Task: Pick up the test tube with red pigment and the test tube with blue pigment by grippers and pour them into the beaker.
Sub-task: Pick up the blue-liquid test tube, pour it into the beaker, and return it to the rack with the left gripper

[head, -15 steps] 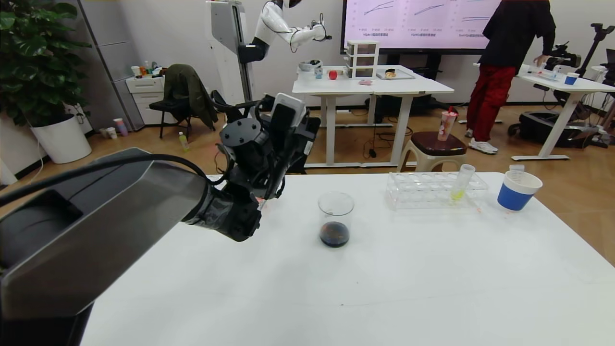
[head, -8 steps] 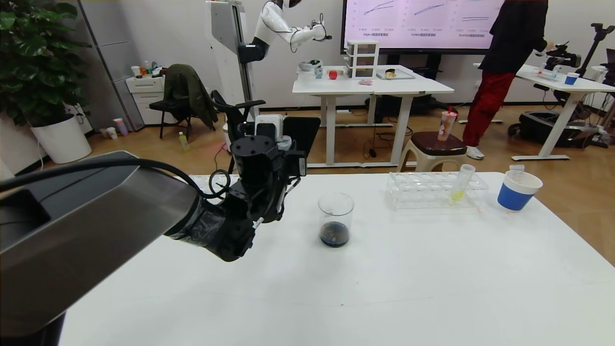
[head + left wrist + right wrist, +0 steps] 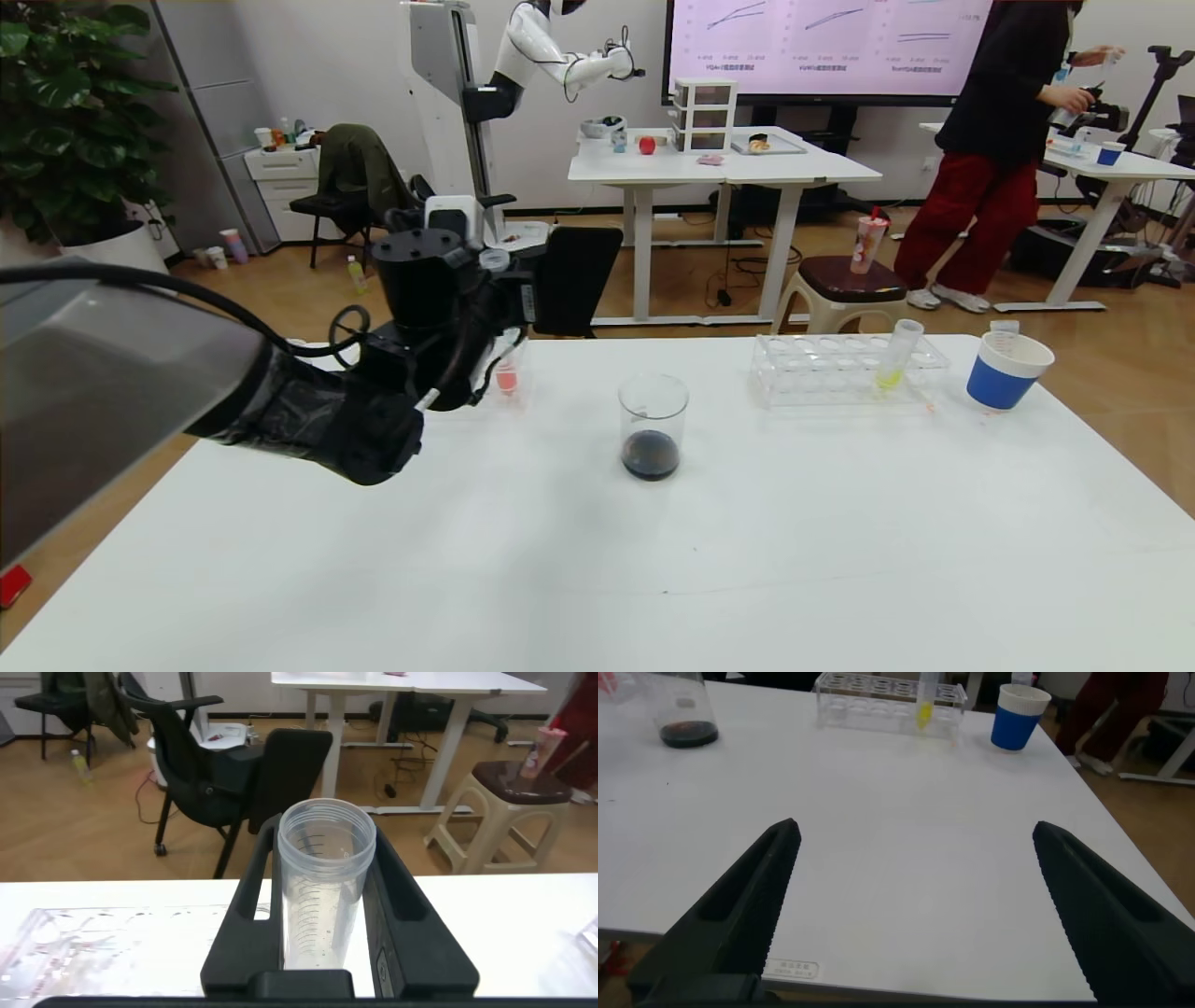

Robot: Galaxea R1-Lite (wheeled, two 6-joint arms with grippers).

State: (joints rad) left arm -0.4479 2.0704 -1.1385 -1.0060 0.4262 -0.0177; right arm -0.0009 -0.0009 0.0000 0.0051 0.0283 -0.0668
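My left gripper (image 3: 493, 280) hovers left of the beaker (image 3: 653, 411) and is shut on a clear graduated test tube (image 3: 322, 905). The tube stands upright, its open mouth (image 3: 493, 259) on top, and looks empty apart from a few drops. The beaker stands mid-table with dark liquid (image 3: 651, 455) at its bottom. No tube with blue pigment shows. My right gripper (image 3: 915, 831) is open over the table's near edge, with nothing between its fingers. It does not show in the head view.
A tube with salmon-pink liquid (image 3: 507, 378) stands behind my left gripper, by a clear rack (image 3: 84, 938). Another clear rack (image 3: 822, 369) at the back right holds a yellow-green tube (image 3: 894, 357). A blue-banded paper cup (image 3: 1004, 371) stands beside it.
My left arm has swung left and back from the beaker, carrying the tube and turning it upright. The salmon-pink tube is uncovered again. The beaker has stayed put.
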